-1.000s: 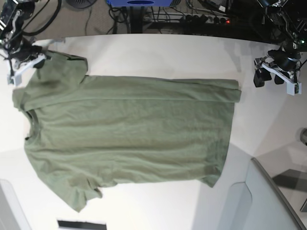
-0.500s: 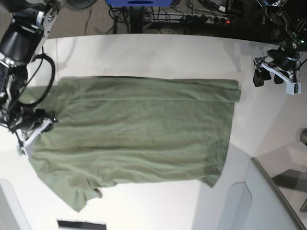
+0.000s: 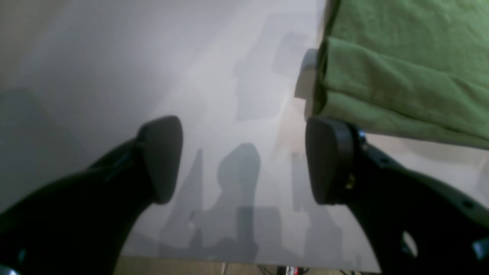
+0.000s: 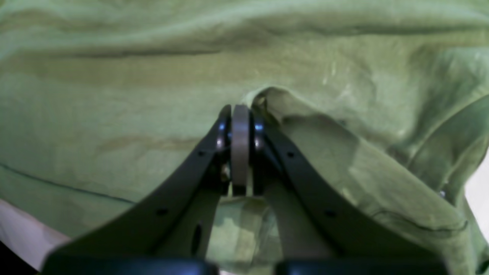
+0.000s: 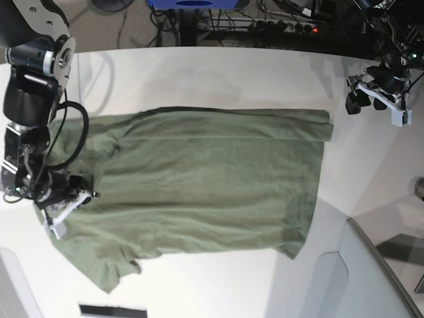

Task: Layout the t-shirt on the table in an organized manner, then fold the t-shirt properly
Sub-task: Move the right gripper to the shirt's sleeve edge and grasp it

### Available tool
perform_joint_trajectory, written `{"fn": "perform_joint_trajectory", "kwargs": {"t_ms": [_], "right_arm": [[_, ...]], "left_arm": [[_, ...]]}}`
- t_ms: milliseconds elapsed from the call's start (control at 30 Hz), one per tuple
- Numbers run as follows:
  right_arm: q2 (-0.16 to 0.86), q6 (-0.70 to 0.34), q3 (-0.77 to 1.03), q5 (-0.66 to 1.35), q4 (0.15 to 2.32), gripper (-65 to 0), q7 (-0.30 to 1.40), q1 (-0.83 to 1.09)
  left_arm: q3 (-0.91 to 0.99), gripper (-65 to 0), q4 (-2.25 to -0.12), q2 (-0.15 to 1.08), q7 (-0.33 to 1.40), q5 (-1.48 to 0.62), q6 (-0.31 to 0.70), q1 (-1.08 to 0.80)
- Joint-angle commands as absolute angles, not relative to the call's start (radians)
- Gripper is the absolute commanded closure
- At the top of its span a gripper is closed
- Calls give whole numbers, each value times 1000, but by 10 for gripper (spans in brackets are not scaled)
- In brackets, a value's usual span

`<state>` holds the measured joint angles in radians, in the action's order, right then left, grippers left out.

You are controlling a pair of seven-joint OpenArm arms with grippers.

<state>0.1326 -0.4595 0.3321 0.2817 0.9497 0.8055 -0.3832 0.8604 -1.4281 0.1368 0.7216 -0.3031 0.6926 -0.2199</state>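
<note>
- I saw the right gripper, clamped on the t-shirt, had dragged the shoulder edge further inward.
- The left gripper stayed apart, empty, over the table.

I am seeing the t-shirt presenting as soft, matt olive cloth, creasing in shallow wrinkles, its weave looking slightly fuzzy in the right wrist view. The table is showing as a smooth white top, giving off a faint sheen and carrying blurred shadows. The left gripper is showing dark, matt pads resembling rubber on smooth black plastic-looking fingers.
</note>
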Motion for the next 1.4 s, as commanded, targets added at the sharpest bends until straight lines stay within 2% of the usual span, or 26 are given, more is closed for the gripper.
{"fn": "perform_joint_trajectory", "kwargs": {"t_ms": [0,367,433,567,633,733,800,867,933,1000,1033,1133,1233,1367], "right_arm": [[143,-464,334,294,951,0,776,-429],[143,-464,337,294,869,-15,613,-461],[143,-464,335,294,869,-84,601,-461],[140,-464,346,302,875,-317,567,-461],[139,-466,374,302,877,-377,527,-458],[136,-489,449,302,901,-348,503,-430],[136,-530,437,302,998,-287,539,-372],[136,-549,403,300,1141,-182,618,-289],[133,-550,344,300,1311,-17,740,-182],[102,-550,317,300,1463,-8,828,-87],[82,-550,317,300,1537,-24,849,-31],[21,-550,315,297,1667,0,875,87],[-25,-550,306,297,1687,-2,881,153],[-53,-550,285,295,1609,-2,875,157]], "left_arm": [[863,-485,-1440,154,700,-320,698,-219],[862,-485,-1440,154,700,-311,698,-220],[862,-485,-1440,156,700,-311,698,-220],[860,-485,-1440,156,700,-311,698,-220],[860,-485,-1440,154,700,-311,698,-220],[860,-485,-1440,154,700,-311,698,-220],[860,-485,-1438,154,700,-311,698,-222],[860,-485,-1438,156,700,-309,698,-234],[860,-485,-1438,157,700,-309,698,-242],[860,-485,-1438,157,699,-309,698,-242],[860,-485,-1438,157,699,-309,698,-240],[860,-484,-1438,157,699,-309,698,-237],[860,-484,-1438,156,699,-309,698,-236],[860,-484,-1440,156,699,-309,698,-237]]}}
